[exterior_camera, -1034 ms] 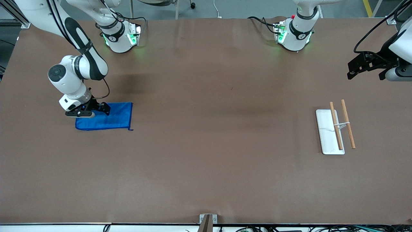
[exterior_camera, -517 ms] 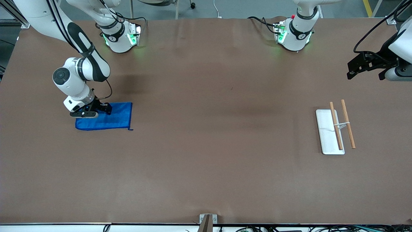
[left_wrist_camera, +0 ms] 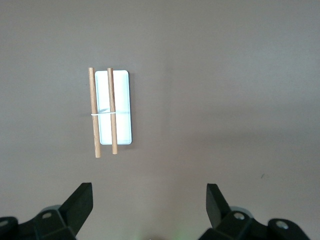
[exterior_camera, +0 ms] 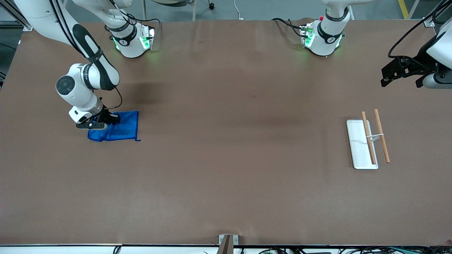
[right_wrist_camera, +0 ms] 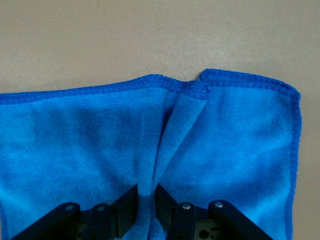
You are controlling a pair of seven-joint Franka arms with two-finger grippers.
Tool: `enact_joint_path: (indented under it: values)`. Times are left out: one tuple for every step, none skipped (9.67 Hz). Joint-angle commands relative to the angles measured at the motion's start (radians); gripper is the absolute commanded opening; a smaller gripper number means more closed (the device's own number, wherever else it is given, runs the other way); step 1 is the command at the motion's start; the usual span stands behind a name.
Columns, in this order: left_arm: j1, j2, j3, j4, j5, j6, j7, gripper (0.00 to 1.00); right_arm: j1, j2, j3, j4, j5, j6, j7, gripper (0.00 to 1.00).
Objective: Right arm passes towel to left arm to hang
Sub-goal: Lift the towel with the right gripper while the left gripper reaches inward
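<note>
The bright blue towel (exterior_camera: 122,130) lies on the brown table at the right arm's end, bunched at the edge under my right gripper (exterior_camera: 100,123). In the right wrist view the right gripper (right_wrist_camera: 146,200) is shut on a raised fold of the towel (right_wrist_camera: 225,140), with a crease running from the fingers to the stitched edge. My left gripper (exterior_camera: 400,72) hangs open and empty in the air at the left arm's end of the table; the left arm waits. In the left wrist view the left gripper (left_wrist_camera: 150,200) has its fingers wide apart over bare table.
A white tray (exterior_camera: 356,141) with two wooden rods (exterior_camera: 382,139) joined by a white band lies at the left arm's end, nearer the front camera than the left gripper. It also shows in the left wrist view (left_wrist_camera: 122,107). A bracket (exterior_camera: 226,243) sits at the table's front edge.
The right gripper has gone down and closed on the towel. The towel has bunched and drawn in, narrower than before. The left arm has not moved.
</note>
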Motion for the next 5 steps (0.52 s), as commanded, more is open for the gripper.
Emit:
enact_joint_path:
  values:
    - [0.005, 0.019, -0.006, 0.001, 0.002, -0.017, 0.010, 1.00, 0.014, -0.139, 0.002, 0.108, -0.011, -0.304, 0.023, 0.00]
    - [0.006, 0.017, -0.005, -0.001, 0.002, -0.017, 0.012, 1.00, 0.023, -0.159, 0.005, 0.201, -0.011, -0.447, 0.024, 0.00]
    - [0.006, 0.017, -0.005, -0.001, 0.002, -0.017, 0.012, 1.00, 0.049, -0.164, 0.005, 0.302, -0.011, -0.584, 0.036, 0.00]
    - [0.005, 0.017, -0.005, -0.001, 0.002, -0.017, 0.012, 1.00, 0.089, -0.165, 0.007, 0.396, -0.009, -0.702, 0.081, 0.00]
    - [0.005, 0.017, -0.005, -0.001, 0.002, -0.017, 0.012, 1.00, 0.155, -0.169, 0.031, 0.467, -0.009, -0.776, 0.162, 0.00]
